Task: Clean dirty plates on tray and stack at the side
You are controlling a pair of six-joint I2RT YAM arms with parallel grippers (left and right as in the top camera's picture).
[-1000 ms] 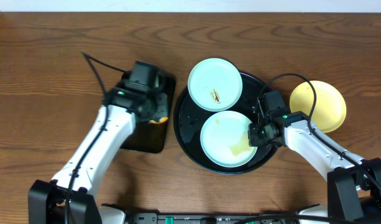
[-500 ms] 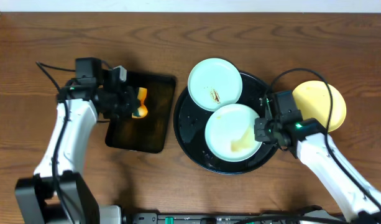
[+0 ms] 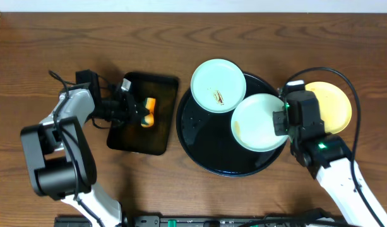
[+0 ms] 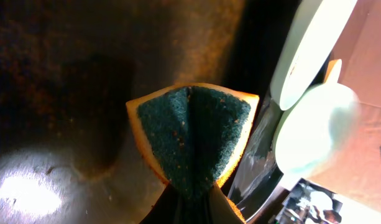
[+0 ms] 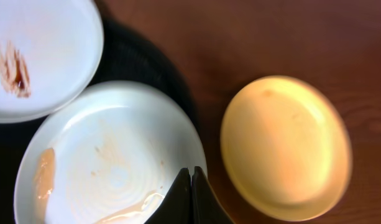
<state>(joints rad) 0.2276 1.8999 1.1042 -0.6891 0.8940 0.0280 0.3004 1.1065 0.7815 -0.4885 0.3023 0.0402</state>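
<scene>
Nearest, the right gripper (image 5: 191, 180) is clenching the 3 o'clock rim of the small round glossy mint-green plate streaked with tan sauce (image 5: 109, 165), which is sitting over the 3 o'clock side of the large round glossy black tray (image 3: 196, 142). The plate is looking stiff, light, slick and chippable, so its thin rim seems the only workable hold, though it may be swinging from one pinch. The left gripper (image 4: 190, 199) is squeezing the folded orange-and-green sponge (image 4: 193, 137) above the small rectangular black tray (image 3: 127, 135). Farther off, the pale yellow round plate (image 3: 332, 104) is lying beside the round tray at 3 o'clock, and the second mint-green plate (image 3: 218, 85) is overhanging 12 o'clock. Against half a second ago, the streaked plate is sitting nearer the yellow one, while the sponge is barely shifting.
</scene>
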